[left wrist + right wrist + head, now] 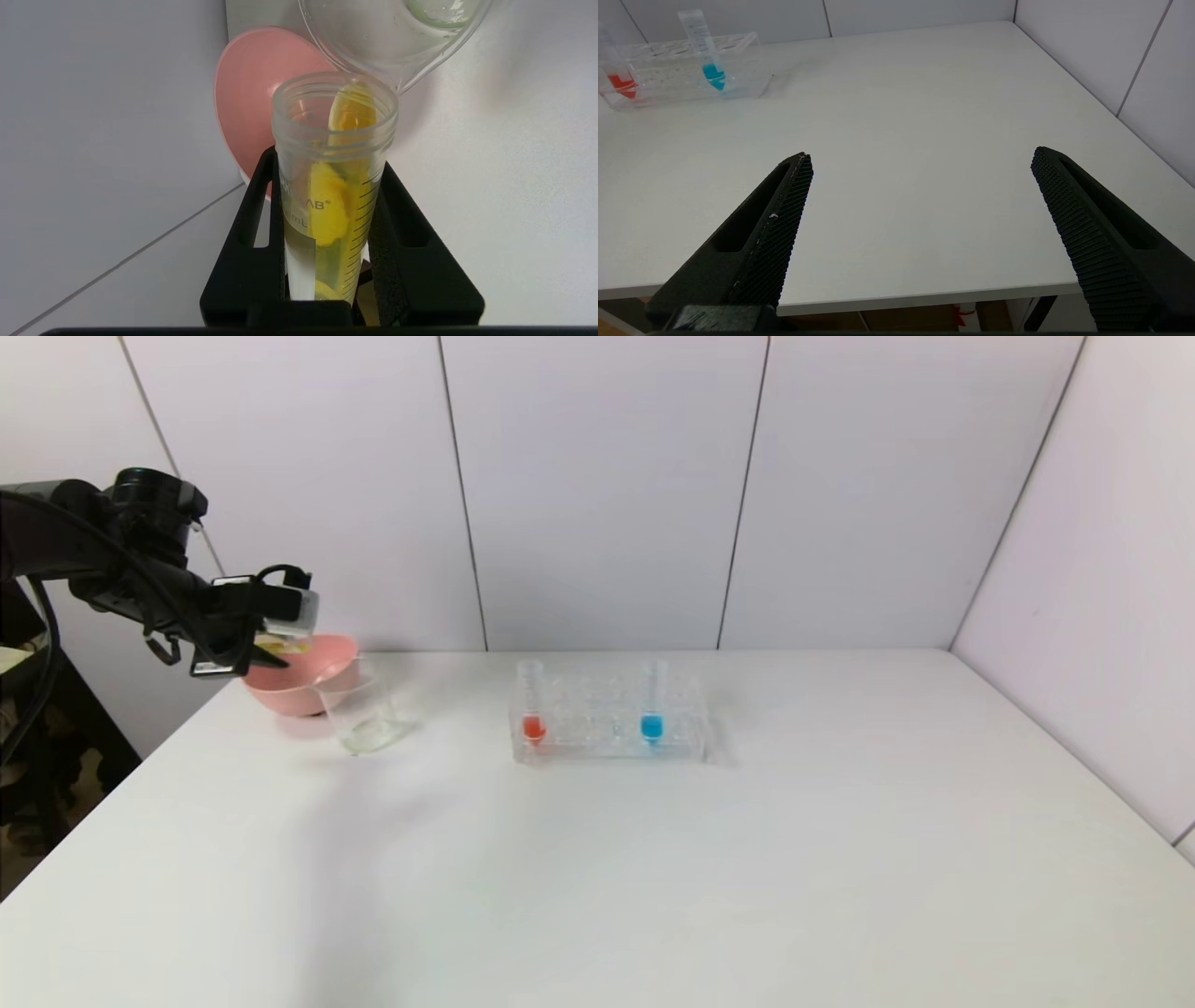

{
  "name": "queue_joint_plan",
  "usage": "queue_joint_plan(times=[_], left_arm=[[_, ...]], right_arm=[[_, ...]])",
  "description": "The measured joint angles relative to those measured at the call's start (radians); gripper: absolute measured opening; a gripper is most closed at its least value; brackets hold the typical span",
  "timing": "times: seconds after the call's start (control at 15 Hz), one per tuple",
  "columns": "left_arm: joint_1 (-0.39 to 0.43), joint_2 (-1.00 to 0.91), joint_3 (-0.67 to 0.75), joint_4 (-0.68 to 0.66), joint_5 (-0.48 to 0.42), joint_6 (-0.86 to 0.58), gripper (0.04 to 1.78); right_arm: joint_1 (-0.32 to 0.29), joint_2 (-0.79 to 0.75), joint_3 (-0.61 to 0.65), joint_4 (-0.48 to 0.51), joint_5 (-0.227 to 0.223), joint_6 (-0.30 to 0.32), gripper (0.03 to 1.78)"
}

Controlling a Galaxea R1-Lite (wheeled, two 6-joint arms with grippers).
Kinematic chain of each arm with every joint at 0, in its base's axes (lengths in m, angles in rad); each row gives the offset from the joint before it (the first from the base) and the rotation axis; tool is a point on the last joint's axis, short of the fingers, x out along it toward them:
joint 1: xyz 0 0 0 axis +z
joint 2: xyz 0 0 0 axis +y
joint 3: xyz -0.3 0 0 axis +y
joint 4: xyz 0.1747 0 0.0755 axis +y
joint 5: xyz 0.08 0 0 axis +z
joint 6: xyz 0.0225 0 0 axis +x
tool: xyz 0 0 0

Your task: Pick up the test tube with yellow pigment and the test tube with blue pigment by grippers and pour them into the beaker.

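Carefully now: the left hand [334, 261], clamped on the slim clear yellow-pigment test tube [334, 186], should tip further, mouth just ahead over the small clear glass beaker [397, 42].

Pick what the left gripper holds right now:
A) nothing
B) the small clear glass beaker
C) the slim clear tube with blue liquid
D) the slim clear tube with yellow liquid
D: the left gripper is clamped on the slim clear tube with yellow liquid, tipped toward the small clear glass beaker.
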Motion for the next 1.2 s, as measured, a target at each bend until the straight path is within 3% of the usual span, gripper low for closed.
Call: queue_joint_plan(times=[1.2], left_arm=[[-0.015, -0.006, -0.002, 0.047, 0.042, -0.015, 0.52]], right_arm=[[0.0, 0.0, 0.0, 0.0, 0.0, 0.0, 1.71]])
